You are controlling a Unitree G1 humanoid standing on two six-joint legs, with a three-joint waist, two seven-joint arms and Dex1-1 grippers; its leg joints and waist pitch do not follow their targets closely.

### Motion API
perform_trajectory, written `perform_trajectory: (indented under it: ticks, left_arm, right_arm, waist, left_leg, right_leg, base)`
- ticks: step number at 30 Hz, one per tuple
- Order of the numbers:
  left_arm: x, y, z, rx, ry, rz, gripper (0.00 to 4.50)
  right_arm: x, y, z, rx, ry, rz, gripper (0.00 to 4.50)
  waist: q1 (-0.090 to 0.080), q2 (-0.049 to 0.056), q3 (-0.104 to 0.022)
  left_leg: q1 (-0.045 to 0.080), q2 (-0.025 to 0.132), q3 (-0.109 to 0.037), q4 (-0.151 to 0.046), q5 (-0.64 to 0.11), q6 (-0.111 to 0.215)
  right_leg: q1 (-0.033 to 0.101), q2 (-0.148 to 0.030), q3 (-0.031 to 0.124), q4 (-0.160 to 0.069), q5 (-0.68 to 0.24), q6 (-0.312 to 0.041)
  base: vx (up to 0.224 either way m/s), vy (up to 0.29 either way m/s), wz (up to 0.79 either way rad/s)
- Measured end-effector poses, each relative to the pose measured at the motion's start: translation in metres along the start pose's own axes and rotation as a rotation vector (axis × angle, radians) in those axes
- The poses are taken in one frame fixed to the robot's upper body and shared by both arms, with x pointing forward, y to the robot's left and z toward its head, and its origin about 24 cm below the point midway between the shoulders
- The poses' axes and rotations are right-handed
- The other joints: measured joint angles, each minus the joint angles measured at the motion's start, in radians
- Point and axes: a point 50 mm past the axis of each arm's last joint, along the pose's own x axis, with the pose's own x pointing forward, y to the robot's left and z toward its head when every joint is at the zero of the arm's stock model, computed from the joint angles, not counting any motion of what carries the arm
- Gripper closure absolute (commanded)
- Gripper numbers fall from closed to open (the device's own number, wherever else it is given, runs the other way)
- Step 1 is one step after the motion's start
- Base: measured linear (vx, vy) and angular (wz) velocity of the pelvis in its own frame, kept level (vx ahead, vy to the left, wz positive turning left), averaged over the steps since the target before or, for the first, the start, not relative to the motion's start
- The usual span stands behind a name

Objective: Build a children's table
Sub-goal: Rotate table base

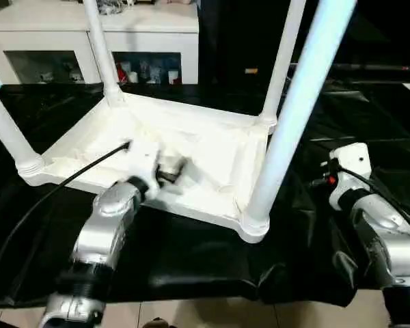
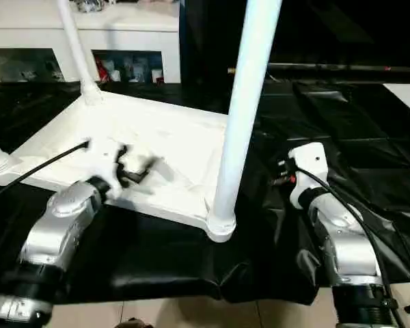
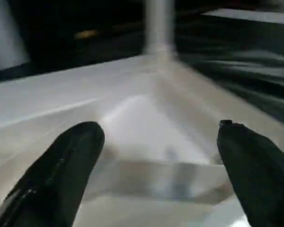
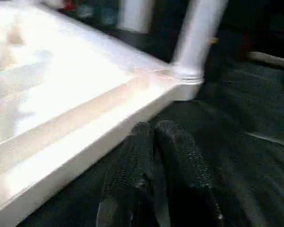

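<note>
The small white plastic table [image 1: 191,157] lies upside down on black sheeting [image 2: 178,253], 4 white tubular legs [image 1: 297,109] standing in its corner sockets. Left gripper [image 3: 156,156] hovers over the ribbed underside, apparently not touching, fingers spread wide. Right gripper [image 4: 156,137], fingers pressed together and empty, sits beside the table's rim

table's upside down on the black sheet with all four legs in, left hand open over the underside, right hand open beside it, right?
Not quite: the right hand is shut, its two fingers pressed together, as the right wrist view shows. The rest holds: the table lies upside down on the black sheet with four legs in, and the left hand is open over its underside.
</note>
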Motion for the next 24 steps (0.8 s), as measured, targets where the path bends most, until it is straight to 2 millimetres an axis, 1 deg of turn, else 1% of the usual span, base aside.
perform_trajectory:
  ticks: [1, 2, 3, 6, 9, 10, 12, 14, 17, 18, 19, 24]
  left_arm:
    - [-0.001, -0.002, 0.002, 0.054, 0.032, -0.123, 0.03]
    - [-0.002, -0.001, 0.004, 0.081, 0.052, -0.184, 0.03]
    - [-0.004, 0.0, 0.004, 0.093, 0.059, -0.215, 0.03]
    - [-0.004, 0.0, 0.005, 0.177, 0.151, -0.404, 0.03]
    - [-0.004, 0.004, 0.009, 0.253, 0.229, -0.54, 0.03]
    - [-0.003, 0.005, 0.009, 0.297, 0.269, -0.585, 0.03]
    - [-0.003, 0.007, 0.005, 0.342, 0.33, -0.631, 0.03]
    - [0.0, 0.006, -0.002, 0.378, 0.375, -0.66, 0.3]
    - [0.007, 0.004, -0.011, 0.411, 0.411, -0.674, 0.41]
    - [0.009, 0.003, -0.011, 0.41, 0.409, -0.678, 0.51]
    - [0.011, 0.003, -0.01, 0.412, 0.403, -0.683, 0.77]
    - [0.014, 0.007, -0.006, 0.433, 0.415, -0.719, 0.86]
  right_arm:
    - [-0.001, 0.001, -0.001, -0.021, 0.017, 0.056, 4.14]
    - [-0.003, -0.001, -0.002, -0.034, 0.033, 0.086, 4.14]
    - [-0.004, -0.002, -0.002, -0.039, 0.04, 0.101, 4.14]
    - [-0.011, -0.004, -0.006, -0.091, 0.104, 0.236, 4.14]
    - [-0.017, -0.003, -0.006, -0.14, 0.15, 0.347, 4.14]
    - [-0.021, -0.002, -0.004, -0.169, 0.169, 0.392, 4.14]
    - [-0.025, -0.002, -0.002, -0.2, 0.187, 0.44, 4.14]
    - [-0.03, -0.001, -0.001, -0.222, 0.201, 0.468, 4.14]
    - [-0.033, 0.007, -0.003, -0.228, 0.221, 0.524, 4.14]
    - [-0.034, 0.009, -0.004, -0.226, 0.226, 0.535, 4.14]
    - [-0.036, 0.011, -0.005, -0.225, 0.23, 0.548, 4.14]
    - [-0.042, 0.017, 0.0, -0.232, 0.244, 0.605, 4.14]
  waist:
    - [0.0, 0.0, 0.0]
    - [0.001, 0.0, 0.0]
    - [0.001, 0.0, 0.0]
    - [0.005, 0.0, 0.0]
    - [0.009, 0.0, 0.0]
    - [0.012, 0.001, 0.0]
    - [0.016, 0.002, 0.0]
    - [0.016, 0.002, 0.0]
    - [0.019, 0.003, 0.0]
    - [0.019, 0.003, 0.0]
    - [0.02, 0.003, 0.0]
    - [0.02, 0.005, 0.0]
  left_leg:
    - [0.0, 0.0, 0.002, -0.001, 0.0, 0.001]
    - [0.0, 0.0, 0.004, -0.001, 0.0, 0.002]
    - [0.0, 0.0, 0.006, -0.002, 0.0, 0.002]
    - [0.001, 0.0, 0.012, -0.002, 0.0, 0.003]
    - [0.003, 0.001, 0.017, -0.002, 0.0, 0.003]
    - [0.004, 0.001, 0.018, -0.002, 0.0, 0.003]
    - [0.006, 0.002, 0.019, -0.002, 0.0, 0.003]
    - [0.006, 0.002, 0.02, -0.002, 0.0, 0.003]
    - [0.006, 0.002, 0.02, -0.002, 0.0, 0.003]
    - [0.006, 0.003, 0.02, -0.002, 0.0, 0.003]
    - [0.005, 0.003, 0.02, -0.002, 0.0, 0.003]
    - [0.005, 0.003, 0.02, -0.002, 0.0, 0.003]
  right_leg:
    - [-0.001, 0.0, 0.001, -0.001, -0.001, 0.0]
    - [-0.002, 0.0, 0.003, -0.001, -0.001, 0.0]
    - [-0.003, 0.0, 0.005, -0.001, -0.001, 0.0]
    - [-0.006, 0.0, 0.011, 0.002, -0.001, 0.0]
    - [-0.007, 0.0, 0.015, 0.003, 0.0, 0.001]
    - [-0.006, 0.0, 0.016, 0.003, 0.0, 0.001]
    - [-0.006, 0.0, 0.017, 0.003, 0.0, 0.001]
    - [-0.006, 0.0, 0.017, 0.003, 0.001, 0.001]
    - [-0.006, 0.0, 0.017, 0.003, 0.001, 0.001]
    - [-0.006, 0.0, 0.017, 0.004, 0.001, 0.0]
    - [-0.006, 0.0, 0.016, 0.004, 0.001, 0.0]
    - [-0.007, 0.0, 0.016, 0.003, 0.001, 0.0]
  base:
    - [0.0, 0.0, 0.0]
    - [0.0, 0.0, 0.0]
    - [0.0, 0.0, 0.0]
    - [0.0, 0.0, 0.0]
    - [0.0, 0.0, 0.0]
    - [0.0, 0.0, 0.0]
    - [0.0, 0.0, 0.0]
    - [0.0, 0.0, 0.0]
    - [0.0, 0.0, 0.0]
    - [0.0, 0.0, 0.0]
    - [0.0, 0.0, 0.0]
    - [0.0, 0.0, 0.0]
